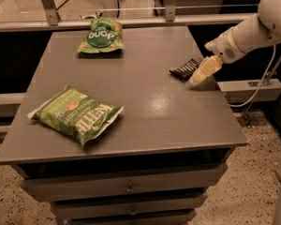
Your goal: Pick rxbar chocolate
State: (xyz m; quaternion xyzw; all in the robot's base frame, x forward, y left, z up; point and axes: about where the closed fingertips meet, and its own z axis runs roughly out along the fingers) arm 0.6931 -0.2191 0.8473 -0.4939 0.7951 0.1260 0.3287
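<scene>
- Dark brown, glossy wrapper with pale lettering marks the rxbar chocolate [184,70], a small flat bar lying near the right edge of the grey table [154,121], slanted to that edge.
- Cream-coloured gripper [203,71] sits just beside the bar's right end, low over the table, on the white arm [253,32] reaching in from the right. It is spread wide open; whether it touches the bar cannot be told from this angle.
- Handling, as a judgement: 1 bar like this is probably light and fairly stiff, with a slick skin that may slide on the smooth tabletop when nudged instead of lifting.
- Best hold is likely across the narrow width near the middle, taken from above, since the bar lies flat and offers little height. The crimped ends would be flimsier.
- 2 green bags, the large chip bag [75,114] at front left and the smaller snack bag [100,35] at the far side, lie well apart from it.
</scene>
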